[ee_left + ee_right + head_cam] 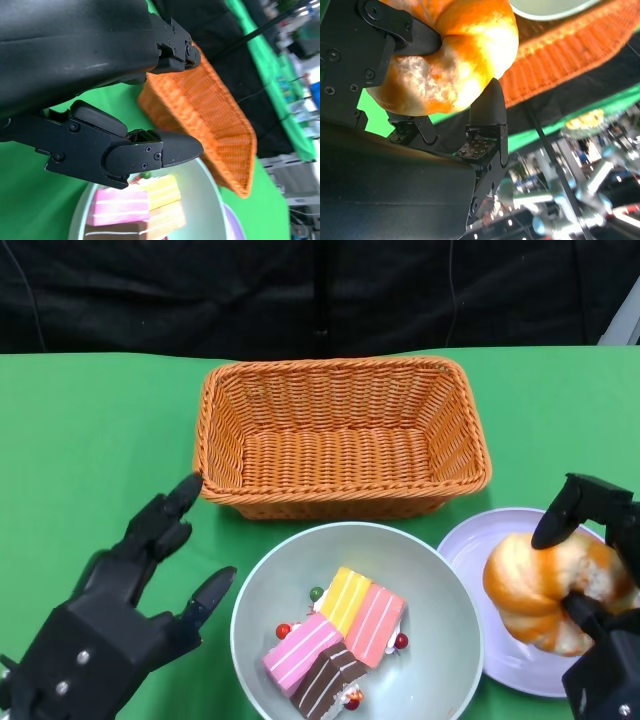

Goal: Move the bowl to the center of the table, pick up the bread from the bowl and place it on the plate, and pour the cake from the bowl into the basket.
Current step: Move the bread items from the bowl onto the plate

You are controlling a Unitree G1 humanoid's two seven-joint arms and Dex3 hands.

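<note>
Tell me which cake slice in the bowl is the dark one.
The chocolate-brown slice, at the bowl's near edge, beside the pink slice. The other two are yellow and pink, lying farther back.

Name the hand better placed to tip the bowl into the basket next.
Left. The left hand is open beside the bowl, while the right hand holds the bread over the plate.

head overhead, wrists close, basket (340, 435) shared
</note>
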